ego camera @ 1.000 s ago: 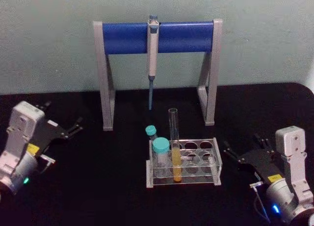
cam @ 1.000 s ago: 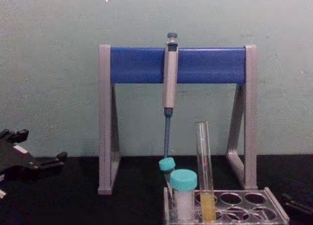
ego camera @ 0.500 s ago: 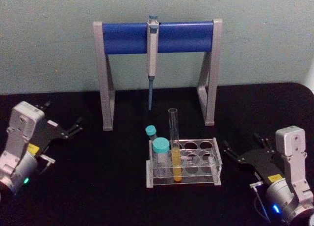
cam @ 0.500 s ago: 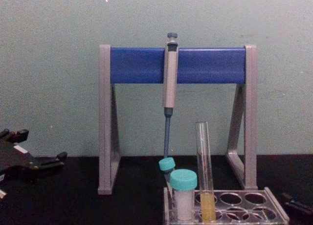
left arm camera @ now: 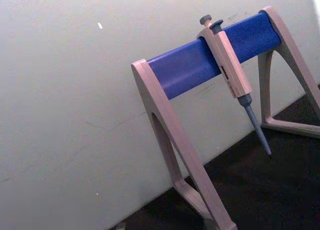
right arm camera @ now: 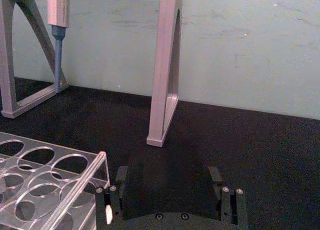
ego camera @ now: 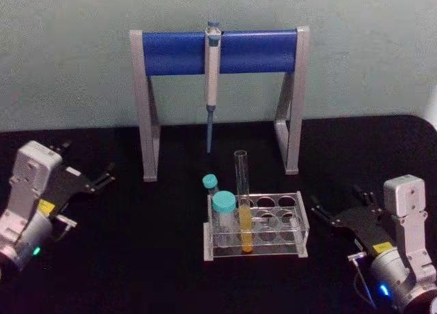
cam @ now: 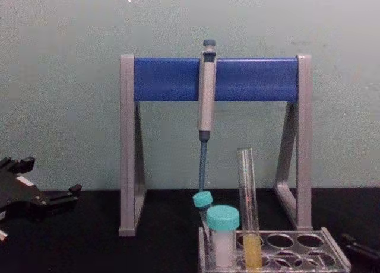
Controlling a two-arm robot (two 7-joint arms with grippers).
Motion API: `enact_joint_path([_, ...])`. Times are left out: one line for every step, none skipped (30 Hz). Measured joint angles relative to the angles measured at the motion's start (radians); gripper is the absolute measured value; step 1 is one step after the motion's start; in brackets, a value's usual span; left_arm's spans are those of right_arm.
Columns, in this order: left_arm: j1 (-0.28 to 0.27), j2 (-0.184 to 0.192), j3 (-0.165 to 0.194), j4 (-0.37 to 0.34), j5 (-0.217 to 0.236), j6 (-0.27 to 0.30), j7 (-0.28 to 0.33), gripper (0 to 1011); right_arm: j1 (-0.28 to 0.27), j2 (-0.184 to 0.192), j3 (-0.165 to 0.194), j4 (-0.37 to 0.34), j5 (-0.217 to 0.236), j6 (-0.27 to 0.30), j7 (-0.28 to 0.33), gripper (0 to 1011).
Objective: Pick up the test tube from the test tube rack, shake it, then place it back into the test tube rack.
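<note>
While the tube (ego camera: pixel 242 199) stands upright in the rack (ego camera: pixel 257 224) at the table's middle, the head view puts the right gripper (ego camera: pixel 336 217) low beside the rack's right end, fingers spread and empty, and the left gripper (ego camera: pixel 97 178) well off to the left, also spread and empty. The tube sits in a hole toward the rack's left, beside a capped vial (ego camera: pixel 223 216), yet the right arm looks nearer. Its long axis is vertical, so I judge a sideways approach to the bare glass above the rack suits.

From the right wrist, the rack's corner (right arm camera: pixel 75 175) lies just left of the spread fingers (right arm camera: pixel 121 177).

From the chest, the tube (cam: pixel 247 206) rises clear of the vial (cam: pixel 223 234); yellow liquid fills its lower part.
</note>
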Motion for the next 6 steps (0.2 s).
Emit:
enact_joint_path([0.0, 0.0, 0.0, 0.0, 0.0, 0.0, 0.0, 1001, 0.0, 0.0, 0.0, 0.0, 0.0, 0.0, 0.0, 1000])
enact_joint_path([0.0, 0.0, 0.0, 0.0, 0.0, 0.0, 0.0, 1001, 0.0, 0.0, 0.0, 0.0, 0.0, 0.0, 0.0, 1000])
enact_joint_path([0.0, 0.0, 0.0, 0.0, 0.0, 0.0, 0.0, 1001, 0.0, 0.0, 0.0, 0.0, 0.0, 0.0, 0.0, 1000])
enact_joint_path([0.0, 0.0, 0.0, 0.0, 0.0, 0.0, 0.0, 1001, 0.0, 0.0, 0.0, 0.0, 0.0, 0.0, 0.0, 1000])
enact_joint_path([0.0, 0.0, 0.0, 0.0, 0.0, 0.0, 0.0, 1001, 0.0, 0.0, 0.0, 0.0, 0.0, 0.0, 0.0, 1000])
enact_joint_path([0.0, 0.0, 0.0, 0.0, 0.0, 0.0, 0.0, 1001, 0.0, 0.0, 0.0, 0.0, 0.0, 0.0, 0.0, 1000])
